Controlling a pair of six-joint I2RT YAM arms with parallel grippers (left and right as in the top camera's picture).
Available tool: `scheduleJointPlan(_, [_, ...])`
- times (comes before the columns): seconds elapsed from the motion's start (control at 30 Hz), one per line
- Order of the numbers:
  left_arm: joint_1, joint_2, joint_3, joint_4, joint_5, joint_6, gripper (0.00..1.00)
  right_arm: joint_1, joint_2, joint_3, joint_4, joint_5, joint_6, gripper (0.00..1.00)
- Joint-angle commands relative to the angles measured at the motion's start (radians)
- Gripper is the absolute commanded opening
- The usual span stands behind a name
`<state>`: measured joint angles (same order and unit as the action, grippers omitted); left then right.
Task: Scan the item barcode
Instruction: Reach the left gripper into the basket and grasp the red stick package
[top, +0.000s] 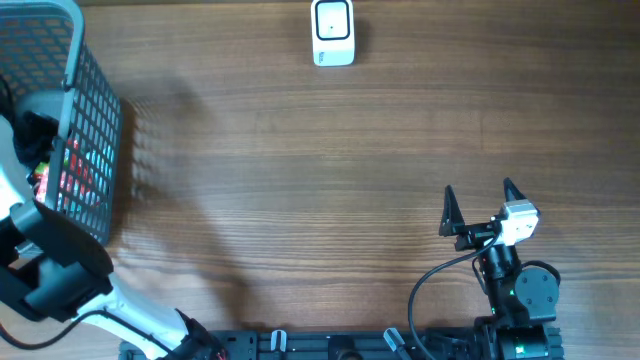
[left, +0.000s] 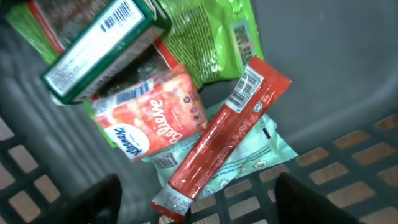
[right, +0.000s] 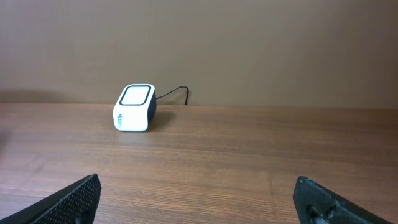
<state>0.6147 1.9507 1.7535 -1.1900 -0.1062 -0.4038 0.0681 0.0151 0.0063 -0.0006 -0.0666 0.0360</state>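
In the left wrist view several packaged items lie in a grey basket (left: 348, 155). A long red stick pack (left: 221, 140) with a barcode near its top rests on a pale mint packet (left: 264, 152). Beside it lie an orange pouch (left: 155, 121), a green box (left: 99, 43) and a green bag (left: 211, 37). My left gripper (left: 199, 202) hovers open just above them, the red pack's lower end between its fingers, untouched. The white scanner (top: 332, 32) stands at the table's far edge. My right gripper (top: 483, 207) stands open over bare wood.
The basket (top: 95, 130) sits at the table's left edge, and the left arm (top: 55, 265) reaches into it from the front. In the right wrist view the scanner (right: 134, 107) stands far ahead, its cable trailing behind.
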Motion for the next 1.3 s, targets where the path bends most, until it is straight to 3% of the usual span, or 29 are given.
scheduleJointPlan(0.0, [0.005,0.026,-0.01,-0.004,0.039,0.006,0.59,-0.004,-0.001,-0.001,0.002,0.006,-0.01,1.0])
scheduleJointPlan(0.07, [0.005,0.026,-0.043,0.008,0.046,0.006,0.47,-0.004,-0.001,-0.001,0.002,0.006,-0.01,1.0])
scheduleJointPlan(0.1, [0.005,0.026,-0.053,0.012,0.045,0.006,0.47,-0.004,-0.001,-0.001,0.002,0.006,-0.01,1.0])
scheduleJointPlan(0.77, [0.005,0.026,-0.28,0.186,0.047,-0.008,0.5,-0.004,-0.001,-0.001,0.002,0.006,-0.01,1.0])
scheduleJointPlan(0.9, [0.005,0.026,-0.297,0.204,0.078,-0.009,0.36,-0.004,-0.001,-0.001,0.002,0.006,-0.01,1.0])
scheduleJointPlan(1.0, [0.006,0.026,-0.296,0.207,0.084,-0.008,0.16,-0.004,-0.001,-0.001,0.002,0.006,-0.01,1.0])
scheduleJointPlan(1.27, [0.008,-0.01,-0.144,0.105,0.082,-0.008,0.14,-0.004,-0.001,-0.001,0.002,0.006,-0.01,1.0])
